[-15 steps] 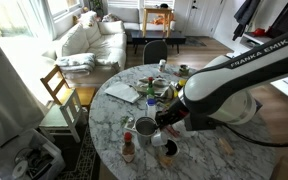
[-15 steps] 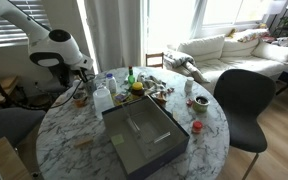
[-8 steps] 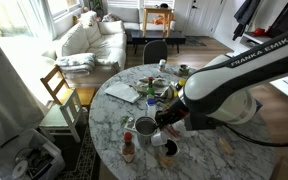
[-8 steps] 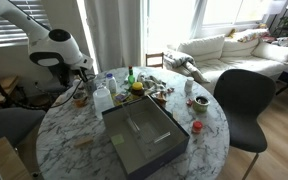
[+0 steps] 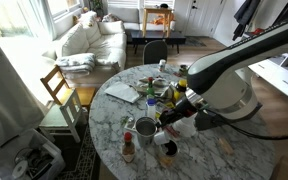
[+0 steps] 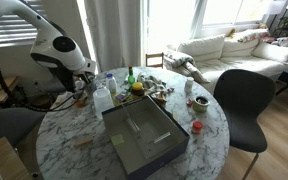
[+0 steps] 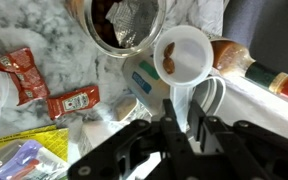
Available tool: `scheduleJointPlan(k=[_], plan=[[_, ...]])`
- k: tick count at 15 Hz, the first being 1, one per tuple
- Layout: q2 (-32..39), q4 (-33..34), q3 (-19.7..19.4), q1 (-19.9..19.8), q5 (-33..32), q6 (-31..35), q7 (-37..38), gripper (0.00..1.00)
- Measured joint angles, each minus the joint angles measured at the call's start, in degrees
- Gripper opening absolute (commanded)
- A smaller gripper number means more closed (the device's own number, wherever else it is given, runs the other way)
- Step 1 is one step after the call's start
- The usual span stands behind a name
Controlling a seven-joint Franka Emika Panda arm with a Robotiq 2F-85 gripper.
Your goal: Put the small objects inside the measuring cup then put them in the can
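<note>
Within the last second the arm has barely moved over the table point(image 5: 104, 108) while the claw point(image 7: 181, 114) stays clenched on the handle of the measuring cup point(image 7: 184, 52) — brown bits inside, just beside the open can point(image 7: 124, 22) — so pouring looks imminent.

Bright daylight came through tall windows point(image 6: 174, 25). White sofa point(image 6: 224, 48) stood behind round marble table point(image 6: 69, 145). Black chair point(image 6: 246, 100), wooden chair point(image 5: 57, 87) beside table. Wood floor point(image 6: 284, 145) was pale.
</note>
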Motion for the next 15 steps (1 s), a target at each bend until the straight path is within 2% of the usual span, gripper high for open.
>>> scheduleJointPlan(k=[8, 9, 12, 13, 15], plan=[[0.5, -0.7, -0.4, -4.5, 15.4, -10.3, -30.6, 0.05], [0.7, -0.9, -0.4, -4.9, 16.8, -11.5, -33.9, 0.2], [1.5, -0.9, -0.6, -5.3, 19.2, -11.7, -38.0, 0.2], [1.6, -0.9, -0.6, -5.3, 19.2, -11.7, -38.2, 0.05], [1.7, -0.9, -1.5, -4.6, 19.2, -12.0, -38.3, 0.05]])
